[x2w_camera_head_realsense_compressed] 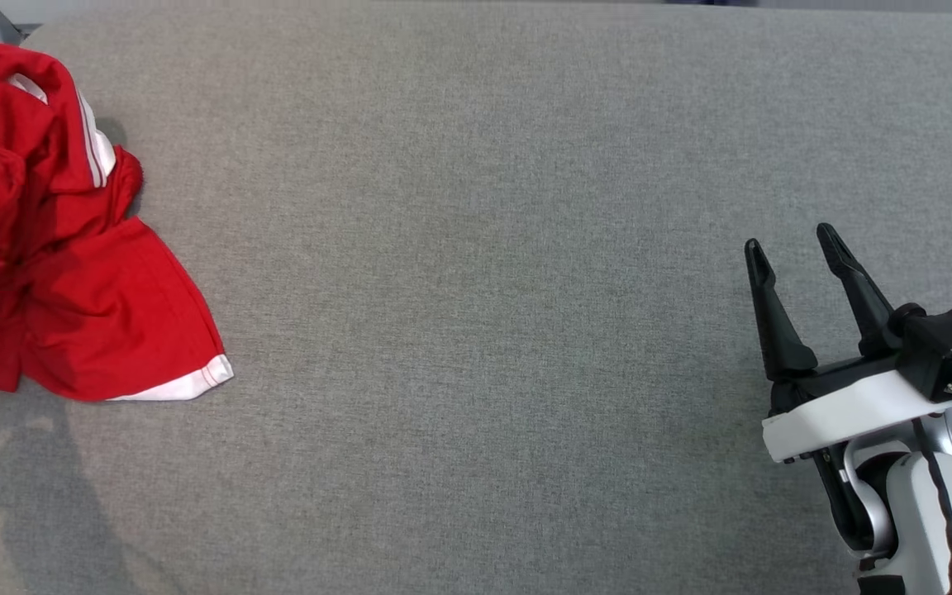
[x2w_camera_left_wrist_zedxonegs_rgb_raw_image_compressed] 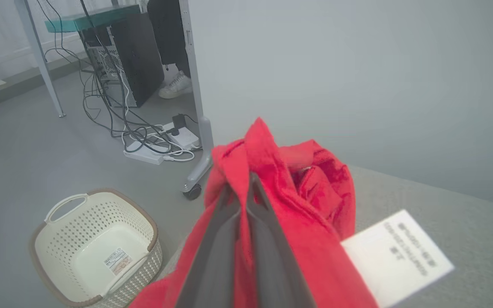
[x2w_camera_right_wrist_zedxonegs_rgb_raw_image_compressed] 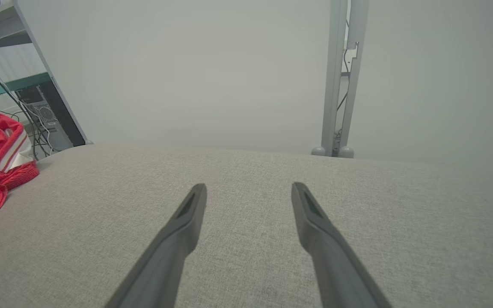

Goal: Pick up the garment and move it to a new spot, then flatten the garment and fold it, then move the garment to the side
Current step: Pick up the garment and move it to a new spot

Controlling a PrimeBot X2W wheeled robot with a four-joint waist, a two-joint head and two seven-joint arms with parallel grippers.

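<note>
A grey woven fabric surface (x2w_camera_head_realsense_compressed: 476, 347) stretches wide beneath both arms, backed by a pale, plain partition wall (x2w_camera_left_wrist_zedxonegs_rgb_raw_image_compressed: 357, 77) on a post with a caster wheel (x2w_camera_left_wrist_zedxonegs_rgb_raw_image_compressed: 193, 192). On the grey floor below and to the left of the left gripper (x2w_camera_left_wrist_zedxonegs_rgb_raw_image_compressed: 241, 185) stands a cream perforated laundry basket (x2w_camera_left_wrist_zedxonegs_rgb_raw_image_compressed: 114, 209) with a brown rim. Beyond it are a black computer tower (x2w_camera_left_wrist_zedxonegs_rgb_raw_image_compressed: 139, 55), a tangle of cables (x2w_camera_left_wrist_zedxonegs_rgb_raw_image_compressed: 114, 111), a white power strip (x2w_camera_left_wrist_zedxonegs_rgb_raw_image_compressed: 144, 155), and a person's white shoe (x2w_camera_left_wrist_zedxonegs_rgb_raw_image_compressed: 177, 85). The red garment (x2w_camera_head_realsense_compressed: 71, 273) lies crumpled in a heap at the left edge of the surface, well apart from the right gripper (x2w_camera_head_realsense_compressed: 790, 238) and far to its left. It has white stripes along one fold and a white band at the hem of the flap that spreads toward the robot. The left gripper's fingers are pressed together, pinching a raised fold of the red cloth, which bunches up around and beyond their tips. A white printed label (x2w_camera_left_wrist_zedxonegs_rgb_raw_image_compressed: 396, 256) lies just to their right. The right gripper hovers over bare fabric with its two dark fingers spread wide apart and nothing between them.
</note>
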